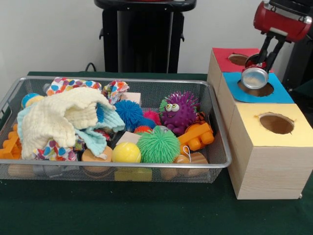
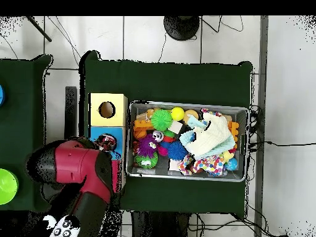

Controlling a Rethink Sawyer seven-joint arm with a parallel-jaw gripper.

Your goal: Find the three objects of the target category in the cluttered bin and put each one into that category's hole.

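Front view: pincer (image 1: 257, 65) hangs over the wooden box (image 1: 266, 161), fingers closed on a silvery can (image 1: 255, 77), can tilted w/ its round end facing the camera. Can sits directly above the blue-surround hole (image 1: 259, 90), lower edge at or just over the opening; can't tell if touching. Red-surround hole (image 1: 238, 59) just behind pincer, yellow-surround hole (image 1: 276, 123) in front of it, toward camera. Wire mesh bin (image 1: 221, 147) well off to the side of pincer, packed: pale yellow cloth (image 1: 61, 117), purple spiky toy w/ eyes (image 1: 179, 111), green spiky ball (image 1: 158, 145), smooth yellow ball (image 1: 126, 152), blue spiky ball (image 1: 128, 112), orange plastic toy (image 1: 196, 137). No other cans made out in bin.

Overhead view: red arm (image 2: 83, 170) covers most of the red section; can (image 2: 107, 142) shows at its tip, bin (image 2: 242, 111) beyond pincer on the far side of box
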